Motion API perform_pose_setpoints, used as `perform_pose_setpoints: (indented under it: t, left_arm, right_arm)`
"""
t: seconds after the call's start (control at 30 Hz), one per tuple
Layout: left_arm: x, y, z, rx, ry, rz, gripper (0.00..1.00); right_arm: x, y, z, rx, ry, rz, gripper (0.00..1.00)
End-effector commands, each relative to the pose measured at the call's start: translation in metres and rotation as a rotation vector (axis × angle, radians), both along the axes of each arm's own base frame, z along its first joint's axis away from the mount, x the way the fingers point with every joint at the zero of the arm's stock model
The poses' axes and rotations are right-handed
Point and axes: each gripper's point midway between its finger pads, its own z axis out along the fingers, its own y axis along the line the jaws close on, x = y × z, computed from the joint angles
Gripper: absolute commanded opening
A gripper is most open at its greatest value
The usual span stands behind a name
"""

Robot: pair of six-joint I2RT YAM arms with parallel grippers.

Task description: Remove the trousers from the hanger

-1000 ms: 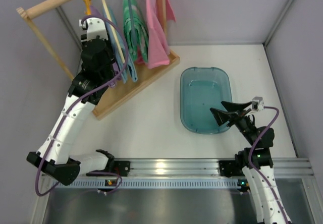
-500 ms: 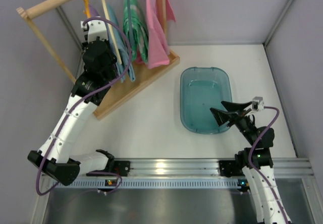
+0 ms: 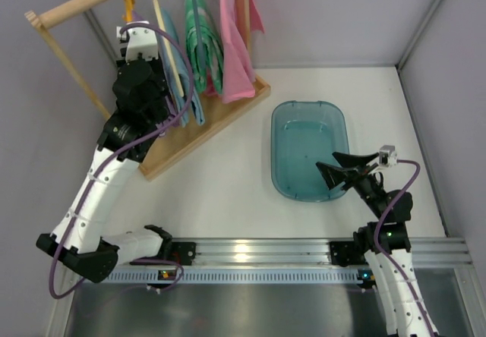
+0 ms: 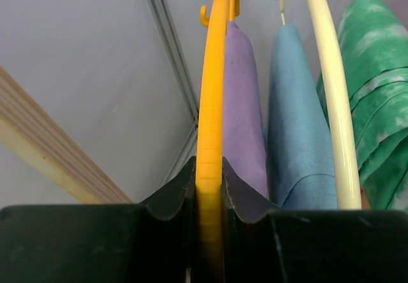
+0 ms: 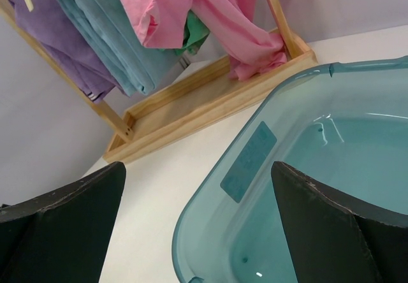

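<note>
The trousers hang folded over the hanger, at the left end of the wooden rail, and they lie against the right side of the orange frame, just beside the light blue garment. The left gripper is closed on the hanger, with the thin orange bar pinched between its two jaws, and it holds only the plastic, not the cloth. The right gripper is spread wide and holds nothing; it hovers above the near rim of the teal tub, well apart from the rack. I see several risks from here. The bar is narrow and smooth, so the hanger can turn in the jaws when it is lifted, and then the trousers can slide off to the wooden base instead of into a controlled place. The hook can also catch on the rail if the arm pulls sideways before it lifts. Because the garments hang so close together, the lilac cloth can drag the blue one or push the pale hanger.
</note>
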Motion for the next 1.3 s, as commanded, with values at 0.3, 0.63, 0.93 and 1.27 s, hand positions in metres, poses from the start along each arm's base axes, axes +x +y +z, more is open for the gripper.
perform_pose_setpoints:
  t: [0.3, 0.63, 0.93, 1.27]
  left_arm:
    - [-0.065, 0.02, 0.1, -0.094, -0.28, -0.029, 0.0]
    - [-0.115, 0.036, 0.098, -0.202, -0.297, -0.113, 0.0]
    - [-0.126, 0.016, 0.047, -0.292, -0.152, -0.253, 0.0]
    - [-0.178, 0.015, 0.012, -0.364, -0.122, -0.433, 0.0]
  right_arm:
    - [-0.001, 0.002, 0.007, -0.001, -0.037, 0.008, 0.99]
    - [-0.001, 0.001, 0.009, 0.003, -0.04, 0.006, 1.0]
    - [0.001, 0.0, 0.007, 0.002, -0.03, -0.002, 1.0]
    - [0.004, 0.001, 0.006, -0.003, -0.025, -0.001, 0.99]
